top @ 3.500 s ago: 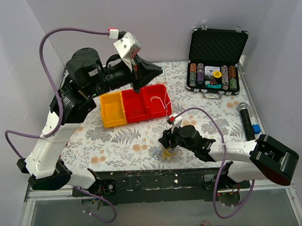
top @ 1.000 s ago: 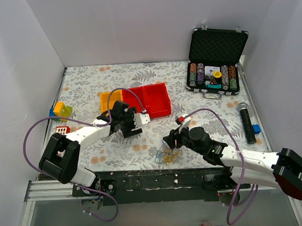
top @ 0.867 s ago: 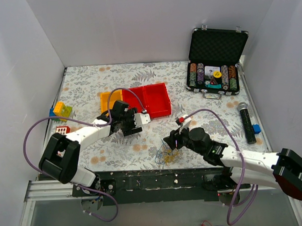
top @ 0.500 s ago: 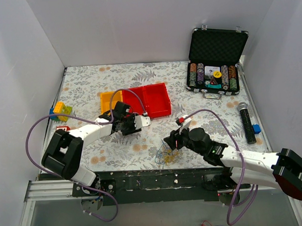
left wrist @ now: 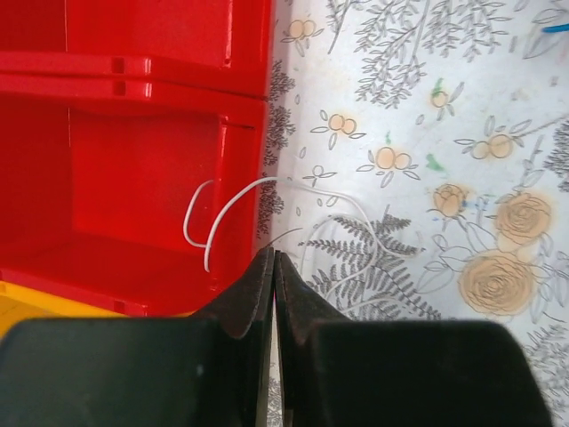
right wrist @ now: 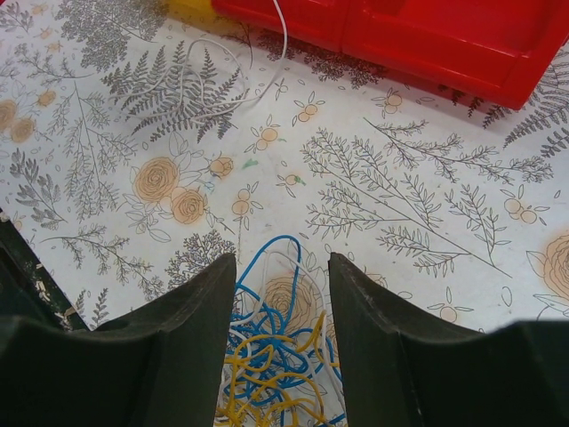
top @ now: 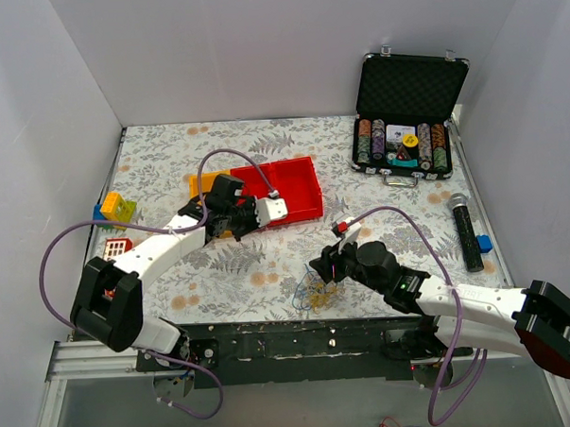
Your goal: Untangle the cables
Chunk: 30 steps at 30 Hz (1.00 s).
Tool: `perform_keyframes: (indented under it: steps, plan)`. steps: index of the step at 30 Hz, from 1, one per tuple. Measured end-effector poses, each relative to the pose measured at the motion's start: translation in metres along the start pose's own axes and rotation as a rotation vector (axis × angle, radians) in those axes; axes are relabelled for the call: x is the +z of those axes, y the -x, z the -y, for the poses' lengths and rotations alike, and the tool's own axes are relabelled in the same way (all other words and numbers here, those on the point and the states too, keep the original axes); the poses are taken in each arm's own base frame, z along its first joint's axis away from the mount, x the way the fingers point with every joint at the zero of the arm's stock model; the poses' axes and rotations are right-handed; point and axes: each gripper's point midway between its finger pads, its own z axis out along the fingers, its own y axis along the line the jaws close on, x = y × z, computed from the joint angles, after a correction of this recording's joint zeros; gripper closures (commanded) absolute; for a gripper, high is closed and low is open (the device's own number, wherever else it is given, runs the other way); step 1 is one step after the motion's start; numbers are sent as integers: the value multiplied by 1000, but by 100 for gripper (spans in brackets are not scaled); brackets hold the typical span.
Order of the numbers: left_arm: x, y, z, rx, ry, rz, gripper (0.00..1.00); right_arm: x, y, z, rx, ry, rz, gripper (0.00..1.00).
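Note:
The cables (top: 312, 290) are a small tangle of blue, yellow and whitish wires near the table's front edge, also in the right wrist view (right wrist: 276, 374). My right gripper (top: 322, 272) stands open over the tangle, a finger on each side (right wrist: 283, 262). One separate white cable (left wrist: 293, 189) hangs over the front wall of the red bin (left wrist: 151, 169) and loops onto the table (right wrist: 209, 76). My left gripper (left wrist: 273, 255) is shut at that bin wall, and a thin strand of the white cable comes out right at its tips. In the top view the left gripper (top: 250, 219) sits at the bin's front.
The red bin (top: 298, 180) has a yellow compartment (top: 200, 185) on its left. An open case of poker chips (top: 413, 104) stands back right. A black microphone (top: 464, 229) and a blue block (top: 484, 244) lie right. Toy blocks (top: 117, 208) sit at the left edge.
My left arm came down from high above the bin to its front wall and its jaws stayed nearly shut. The right gripper stayed over the tangle and narrowed slightly.

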Motion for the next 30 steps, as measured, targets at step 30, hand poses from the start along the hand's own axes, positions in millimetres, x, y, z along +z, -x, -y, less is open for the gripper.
perform_keyframes:
  steps: [30]
  plan:
    - [32, -53, 48, 53, -199, -152, 74, -2, 6, -4, 15, 14, 19, 46]
